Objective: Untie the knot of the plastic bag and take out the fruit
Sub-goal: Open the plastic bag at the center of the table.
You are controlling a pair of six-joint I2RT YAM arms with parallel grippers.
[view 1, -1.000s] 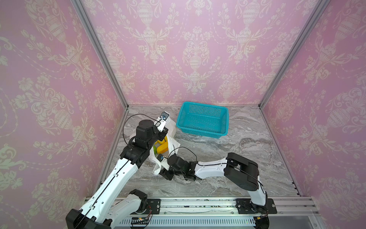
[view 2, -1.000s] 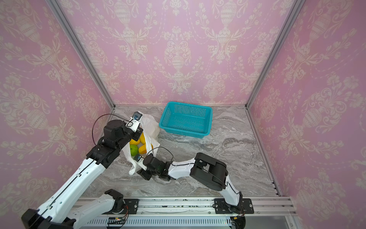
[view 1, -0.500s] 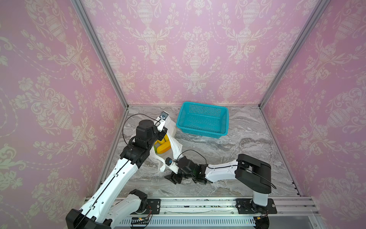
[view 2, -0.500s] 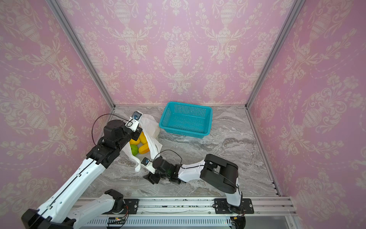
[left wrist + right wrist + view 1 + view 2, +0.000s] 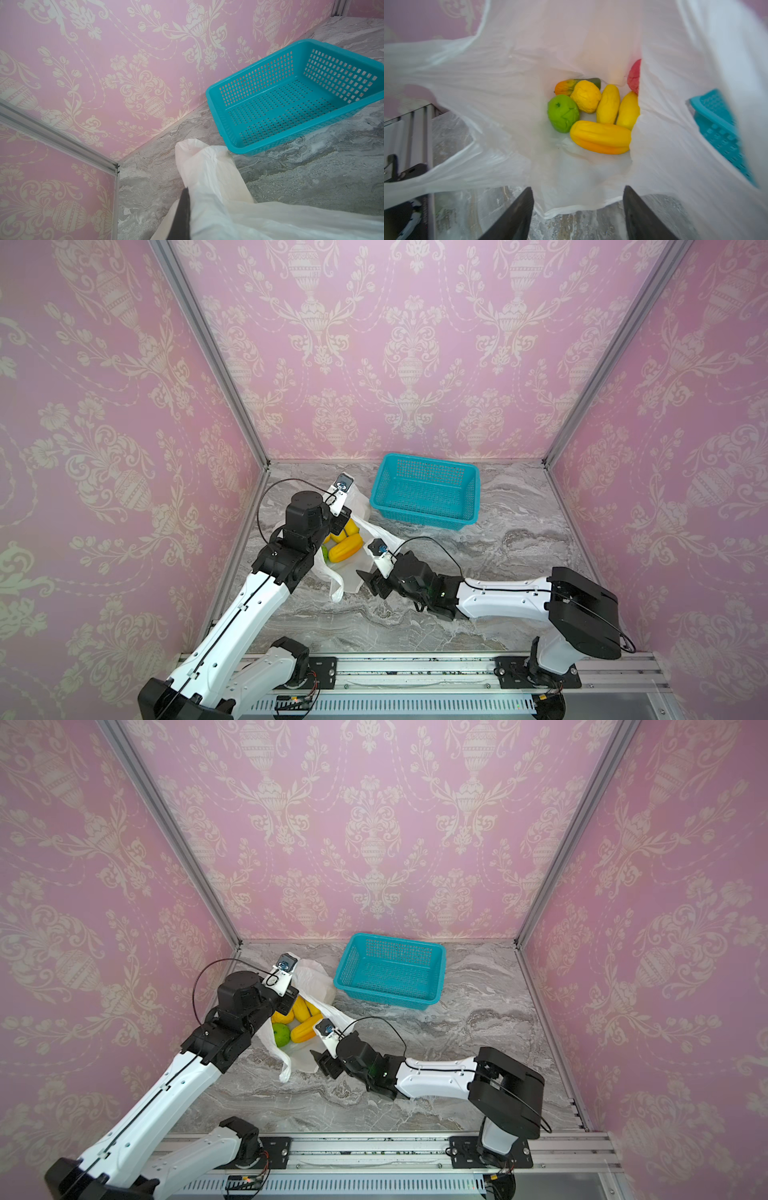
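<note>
Since a second ago the right arm (image 5: 503,597) has swung its elbow out toward 3 o'clock and raised its gripper higher over the table (image 5: 519,556); its jaws have also widened.

Right gripper (image 5: 371,581): jaws spread and holding nothing, set at the bag's 5 o'clock edge. In the right wrist view the near hem of the bag (image 5: 508,83) lies on the table between the two fingers (image 5: 519,212). Whether the film touches them cannot be told.

Left gripper (image 5: 344,519): pressed together and pinching the bag's film at its 12 o'clock rim, holding that rim up off the table. In the left wrist view one dark finger (image 5: 182,214) shows with white film draped against it.

Bag (image 5: 353,572): on the table's 9 o'clock side, near the left wall, with its mouth gaping toward 5 o'clock. A handle loop (image 5: 337,589) trails on the table at the bag's 6 o'clock.

Fruit (image 5: 600,137): inside the bag, resting on its lower film between the two grippers. Both top views show yellow pieces and a green piece (image 5: 281,1034). The right wrist view adds a red piece (image 5: 634,76), half hidden by film, and an orange-green piece (image 5: 571,85) touching the heap.

Basket (image 5: 424,515): teal mesh, upright at the table's 12 o'clock, near the bag's raised rim.
</note>
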